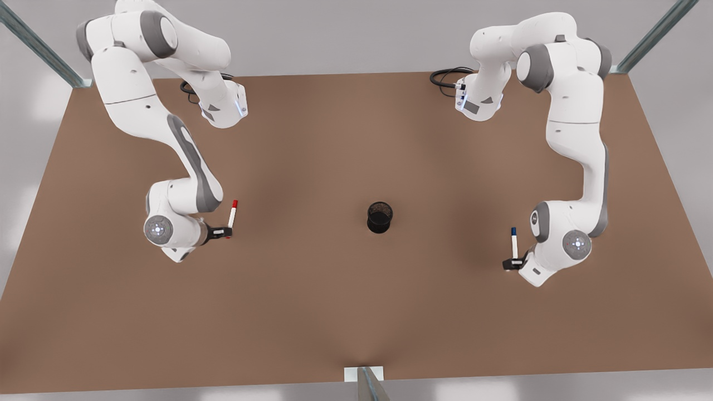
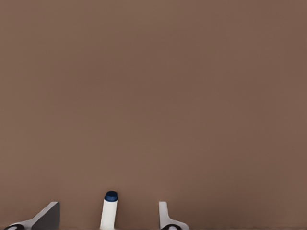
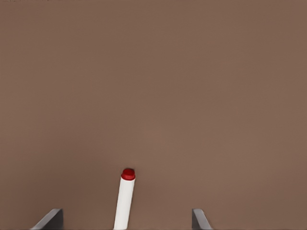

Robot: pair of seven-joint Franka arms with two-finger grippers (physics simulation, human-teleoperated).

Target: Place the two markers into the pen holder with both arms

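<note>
My left hand [image 1: 511, 263] hangs open around the blue marker [image 1: 514, 243]; my right hand [image 1: 223, 231] open around the red marker [image 1: 232, 214].

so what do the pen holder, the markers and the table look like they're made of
Pen holder: black mesh, likely metal wire, since the wall looks perforated. Red-capped marker and blue-capped marker: smooth white barrels with coloured caps, probably plastic. Table: flat matte brown surface with no grain or shine, so the material is unclear.
</note>
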